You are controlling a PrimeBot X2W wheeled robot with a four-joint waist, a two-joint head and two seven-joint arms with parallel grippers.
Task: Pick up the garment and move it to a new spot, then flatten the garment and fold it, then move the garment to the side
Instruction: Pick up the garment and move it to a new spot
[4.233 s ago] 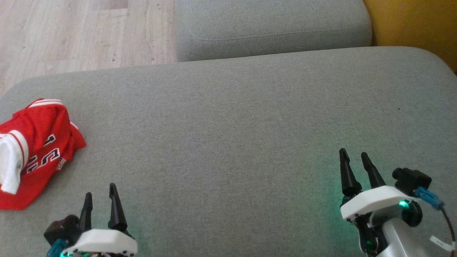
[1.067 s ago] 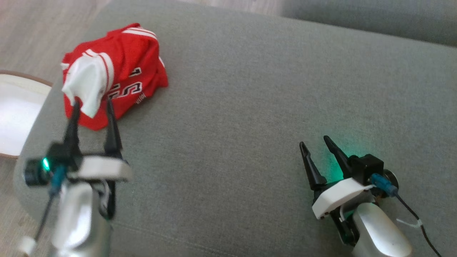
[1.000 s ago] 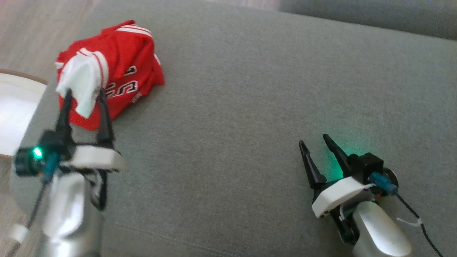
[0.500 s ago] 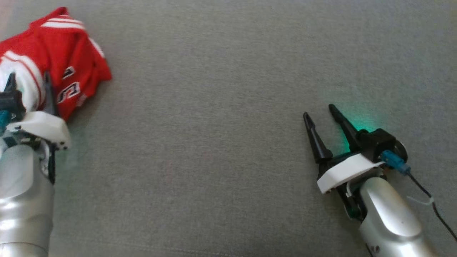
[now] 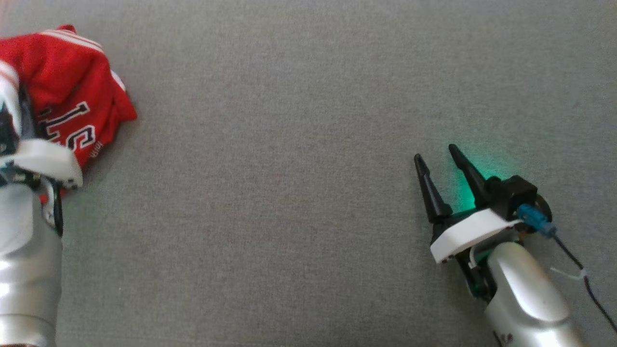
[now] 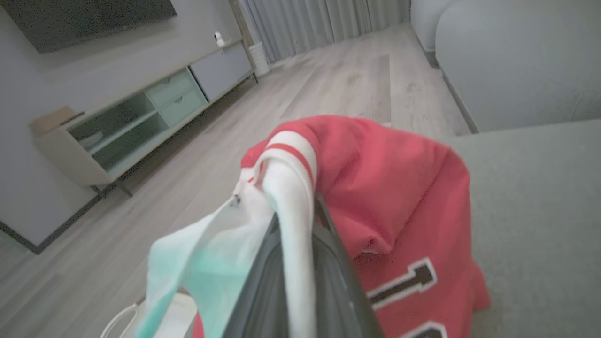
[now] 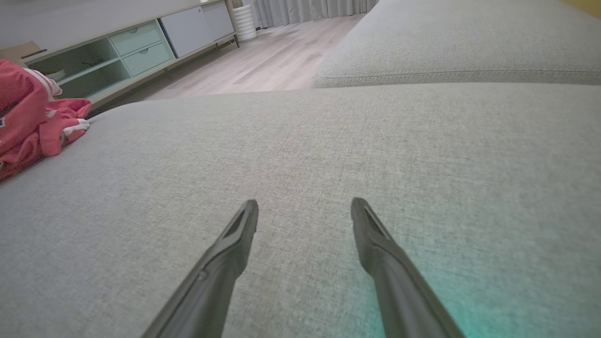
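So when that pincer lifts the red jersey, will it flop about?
Probably floppy: the red jersey droops in soft folds beside the left pincer. Likely light, being thin cloth. Pinched only by its white trim, it may unfurl and dangle.
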